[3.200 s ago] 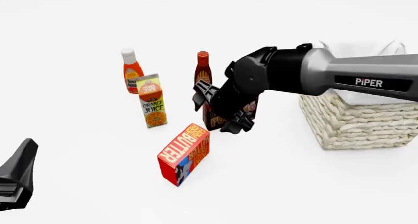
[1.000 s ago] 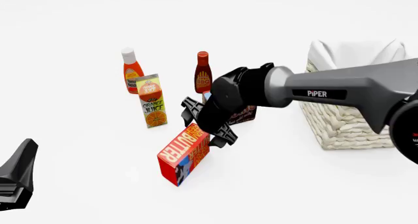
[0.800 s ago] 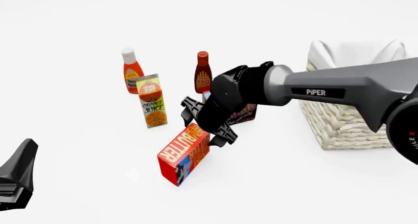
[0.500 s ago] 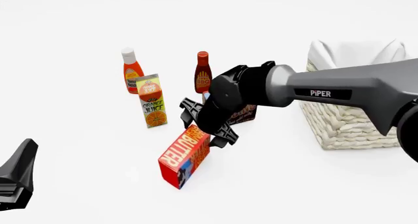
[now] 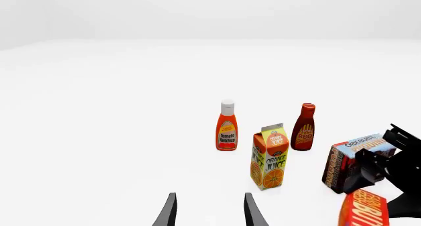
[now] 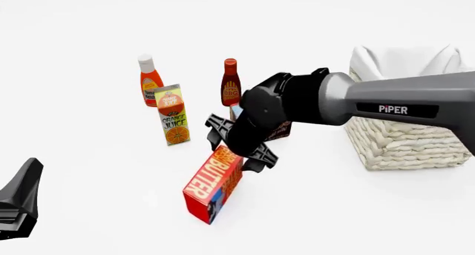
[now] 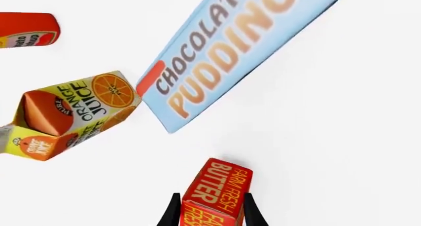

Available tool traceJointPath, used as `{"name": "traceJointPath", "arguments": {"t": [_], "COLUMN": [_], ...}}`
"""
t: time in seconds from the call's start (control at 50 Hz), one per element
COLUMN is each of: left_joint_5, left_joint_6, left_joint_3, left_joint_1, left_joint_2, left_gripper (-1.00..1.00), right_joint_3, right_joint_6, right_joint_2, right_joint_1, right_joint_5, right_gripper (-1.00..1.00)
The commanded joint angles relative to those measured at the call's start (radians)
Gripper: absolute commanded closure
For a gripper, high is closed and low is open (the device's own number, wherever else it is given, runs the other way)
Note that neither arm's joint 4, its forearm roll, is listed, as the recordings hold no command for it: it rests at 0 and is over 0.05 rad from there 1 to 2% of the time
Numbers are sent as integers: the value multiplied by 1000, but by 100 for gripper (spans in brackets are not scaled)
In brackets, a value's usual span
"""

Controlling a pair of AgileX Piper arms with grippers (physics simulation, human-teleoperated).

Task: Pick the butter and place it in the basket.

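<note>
The butter (image 6: 211,184), a red carton with cream lettering, tilts on the table in the front view with its far end raised. My right gripper (image 6: 237,146) is shut on that raised end. In the right wrist view the butter (image 7: 214,194) fills the gap between the two fingers of the right gripper (image 7: 212,217). The basket (image 6: 401,143), cream wicker with a white cloth lining, stands at the right, partly behind my right arm. My left gripper (image 6: 19,202) rests at the near left, far from the butter. Its wrist view shows the left gripper (image 5: 209,213) open and empty.
A ketchup bottle (image 6: 151,79), an orange juice carton (image 6: 173,114) and a BBQ sauce bottle (image 6: 231,82) stand behind the butter. The chocolate pudding box (image 7: 230,53) lies just beyond the right gripper, mostly hidden by the arm in the front view.
The right gripper came down onto the butter's far end and closed on it. The carton has tilted up and shifted slightly right and nearer. The left arm has not moved.
</note>
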Motion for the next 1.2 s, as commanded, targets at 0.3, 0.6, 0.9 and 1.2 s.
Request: {"name": "traceJointPath", "arguments": {"t": [0.3,0.6,0.9,1.2], "left_joint_5": [0,0,0,0], "left_joint_6": [0,0,0,0], "left_joint_3": [0,0,0,0], "left_joint_1": [0,0,0,0], "left_joint_2": [0,0,0,0], "left_gripper": [-100,-100,-100,-100], "right_joint_3": [30,76,102,98], "right_joint_6": [-10,-13,-20,-47], "right_joint_2": [-134,-221,-348,-457], "right_joint_1": [14,14,16,-13], "right_joint_5": [20,28,68,118], "right_gripper": [100,100,100,100]}}
